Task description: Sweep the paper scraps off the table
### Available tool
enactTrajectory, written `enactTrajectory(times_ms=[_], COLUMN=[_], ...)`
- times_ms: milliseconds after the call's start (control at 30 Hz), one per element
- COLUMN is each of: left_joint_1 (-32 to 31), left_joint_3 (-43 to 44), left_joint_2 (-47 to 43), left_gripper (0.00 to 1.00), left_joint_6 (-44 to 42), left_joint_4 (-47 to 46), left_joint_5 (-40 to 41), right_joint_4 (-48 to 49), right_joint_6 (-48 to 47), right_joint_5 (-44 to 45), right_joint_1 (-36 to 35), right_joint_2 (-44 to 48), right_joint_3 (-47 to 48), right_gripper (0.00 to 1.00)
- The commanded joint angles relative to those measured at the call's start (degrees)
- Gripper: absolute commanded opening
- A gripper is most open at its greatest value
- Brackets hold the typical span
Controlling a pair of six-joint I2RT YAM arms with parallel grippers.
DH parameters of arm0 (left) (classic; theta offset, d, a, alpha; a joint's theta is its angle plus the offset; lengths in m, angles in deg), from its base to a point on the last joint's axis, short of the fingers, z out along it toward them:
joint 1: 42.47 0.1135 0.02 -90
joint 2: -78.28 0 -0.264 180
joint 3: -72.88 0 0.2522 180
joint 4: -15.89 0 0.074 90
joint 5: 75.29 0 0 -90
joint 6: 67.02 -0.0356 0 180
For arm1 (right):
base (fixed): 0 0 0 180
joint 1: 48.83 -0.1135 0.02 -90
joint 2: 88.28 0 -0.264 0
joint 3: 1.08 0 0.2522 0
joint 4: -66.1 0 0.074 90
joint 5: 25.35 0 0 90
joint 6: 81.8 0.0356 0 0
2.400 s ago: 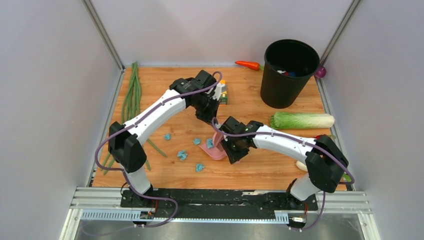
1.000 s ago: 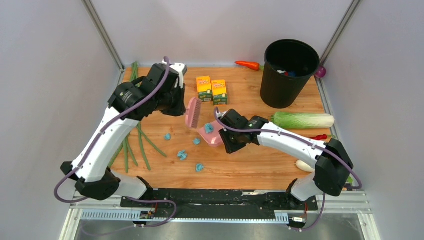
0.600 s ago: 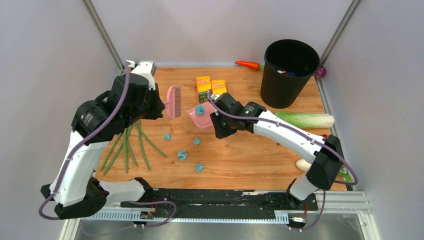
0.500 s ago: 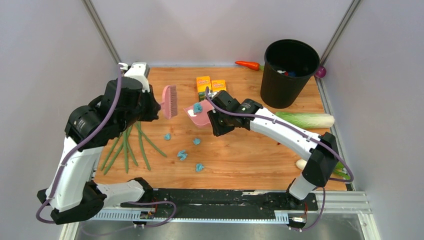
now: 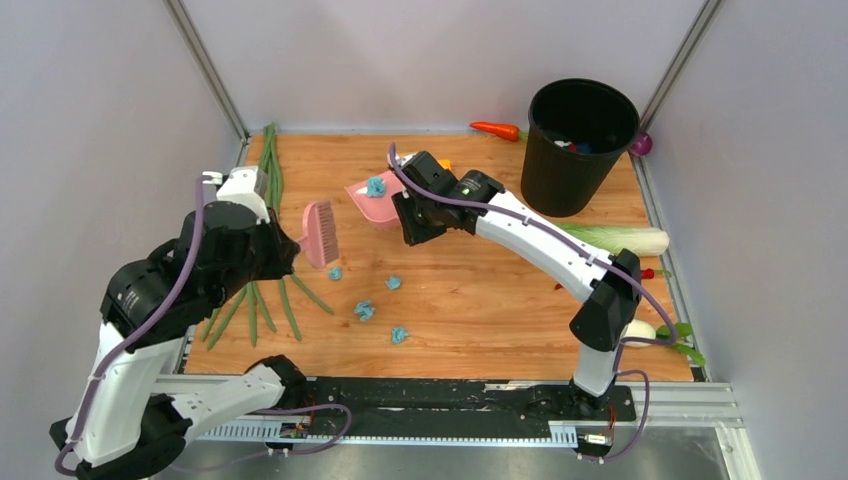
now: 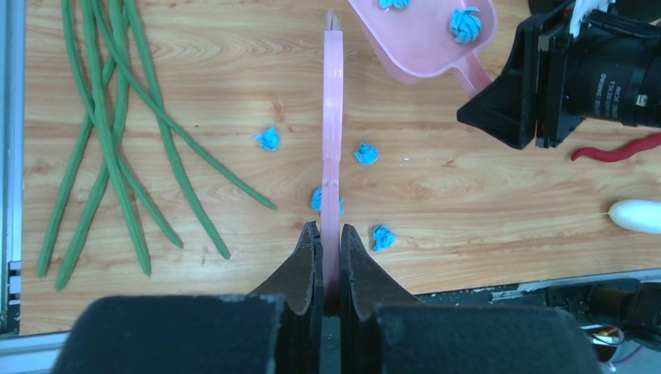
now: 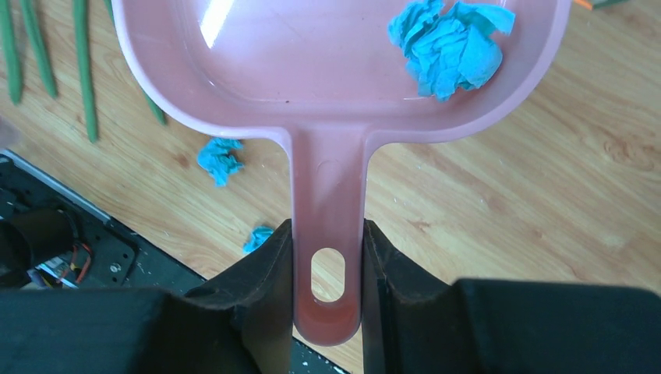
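Observation:
Four light-blue paper scraps lie on the wooden table (image 5: 500, 320): one (image 5: 335, 272), one (image 5: 394, 283), one (image 5: 364, 311) and one (image 5: 399, 335). My right gripper (image 5: 407, 216) is shut on the handle of a pink dustpan (image 5: 368, 203), held above the table with two scraps (image 5: 376, 186) in it. The right wrist view shows the fingers clamped on the handle (image 7: 327, 234) and a scrap (image 7: 450, 45) in the pan. My left gripper (image 5: 290, 247) is shut on a pink brush (image 5: 320, 232), seen edge-on in the left wrist view (image 6: 333, 117) above the scraps (image 6: 365, 153).
A black bin (image 5: 578, 145) stands at the back right, with a carrot (image 5: 495, 130) beside it. Long green beans (image 5: 262, 190) lie along the left edge. A cabbage (image 5: 625, 240), a red chili (image 5: 645, 273) and a white radish (image 5: 640, 330) lie at the right.
My right gripper has lifted the dustpan with two scraps off the table and carried it back and left. My left arm has swung the brush left and toward the near side.

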Motion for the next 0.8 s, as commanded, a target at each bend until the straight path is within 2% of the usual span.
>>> enactTrajectory(times_ms=[0, 367, 767], left_joint_1=[-0.05, -0.05, -0.05], left_joint_3=[-0.06, -1.2, -0.85], left_joint_2=[-2.44, -5.35, -5.97], left_gripper=[0.0, 0.0, 0.0], left_joint_6=[1.82, 1.91, 2.79], left_joint_4=[9.81, 9.72, 9.81], left_joint_5=[-0.31, -2.24, -4.08], right_joint_4=[-0.92, -1.71, -1.89], right_joint_6=[-0.09, -1.23, -1.58], right_joint_5=[-0.95, 1.68, -3.15], right_joint_1=[0.13, 0.31, 9.27], right_joint_2=[-1.72, -6.55, -9.1], right_joint_3=[9.05, 17.94, 24.26], right_gripper=[0.0, 0.0, 0.0])
